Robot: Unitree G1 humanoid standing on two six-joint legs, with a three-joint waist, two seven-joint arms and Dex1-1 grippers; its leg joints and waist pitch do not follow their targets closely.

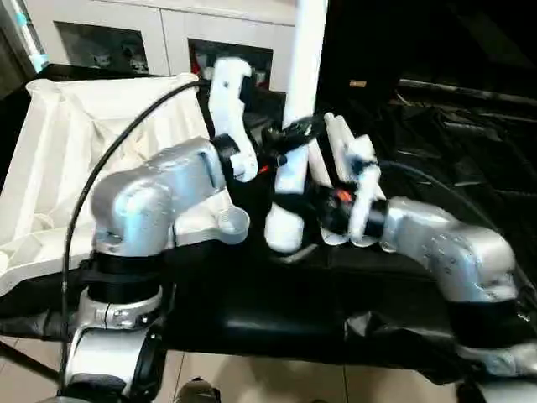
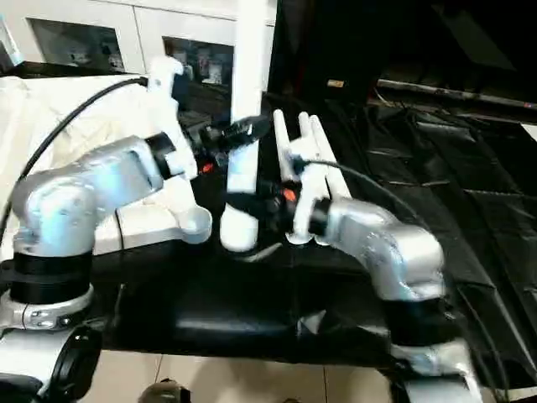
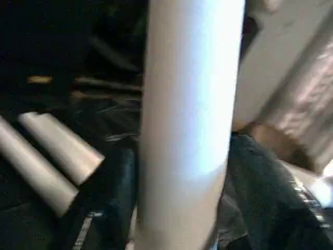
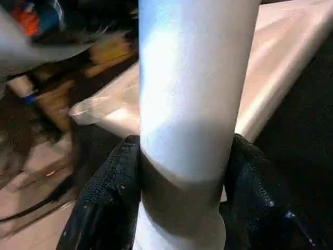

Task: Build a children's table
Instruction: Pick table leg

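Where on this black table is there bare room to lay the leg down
Bare black table lies along the near edge, in front of both forearms, and to the right of the spare legs. It is crowded in the middle, where both grippers flank the upright leg beside the tabletop.

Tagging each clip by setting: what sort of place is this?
Probably an indoor lab or demo room: a white cabinet with glass doors behind, black plastic sheeting over the work surface, pale floor tiles below.

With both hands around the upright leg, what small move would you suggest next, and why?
Probably shift the upright leg sideways toward the tabletop's nearest corner socket. The leg's lower end hangs just beside that socket, not over it. The right hand grips it low down, while the left hand sits around it higher up, so both can guide it.
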